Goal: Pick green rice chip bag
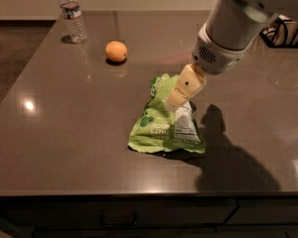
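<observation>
1. since the green rice chip bag (158,125) lay flat and crinkled on the bench (64,133), near its front edge and well apart from the orange (116,50) and the water bottle (72,15), the step in hand looked like the last descent onto the bag.
2. doing it well probably meant aiming for a raised fold in the bag's upper half rather than the flat white panel, so the foil could bunch inside the grasp.
3. the slick foil seemed likely to slide sideways, so a slow, gentle closing suited it, without pressing hard into the bench.
4. the end effector (173,103) hung tilted over the bag's upper right part, its tip still several centimetres above the foil; contact had not yet been made.
5. whether it stood apart or together could not be told, and the bag rested wholly on the bench, not lifted.
</observation>
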Robot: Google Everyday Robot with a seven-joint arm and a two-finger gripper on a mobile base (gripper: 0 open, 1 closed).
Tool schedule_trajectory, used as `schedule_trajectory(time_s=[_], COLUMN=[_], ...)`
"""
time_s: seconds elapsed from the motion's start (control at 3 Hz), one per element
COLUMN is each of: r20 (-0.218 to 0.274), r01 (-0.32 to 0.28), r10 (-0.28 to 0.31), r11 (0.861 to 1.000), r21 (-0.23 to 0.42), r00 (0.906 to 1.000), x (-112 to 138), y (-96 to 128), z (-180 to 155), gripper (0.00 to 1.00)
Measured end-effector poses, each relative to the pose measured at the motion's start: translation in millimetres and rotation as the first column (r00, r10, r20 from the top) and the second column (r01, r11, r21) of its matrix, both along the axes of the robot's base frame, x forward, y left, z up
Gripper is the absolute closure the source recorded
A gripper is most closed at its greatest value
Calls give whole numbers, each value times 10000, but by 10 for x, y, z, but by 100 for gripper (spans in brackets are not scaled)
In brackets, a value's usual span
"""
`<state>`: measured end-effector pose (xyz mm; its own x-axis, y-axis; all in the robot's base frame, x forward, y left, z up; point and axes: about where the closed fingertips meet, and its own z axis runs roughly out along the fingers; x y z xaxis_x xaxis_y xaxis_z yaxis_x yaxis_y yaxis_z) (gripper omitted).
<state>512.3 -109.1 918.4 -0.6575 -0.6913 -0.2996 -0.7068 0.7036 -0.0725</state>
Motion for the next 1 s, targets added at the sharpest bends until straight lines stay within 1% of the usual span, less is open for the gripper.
schedule_trajectory(time_s=[0.33,0.67,1.0], r20=[25,-162,-442], r01=[370,404,153], r10=[-370,-402,-142], r11=[9993,9990,9996], r21=[85,165,248], r00=[9993,9991,9989], x=[34,60,57], y=[115,201,310], z=[-162,-344,-474], gripper=[0,0,0])
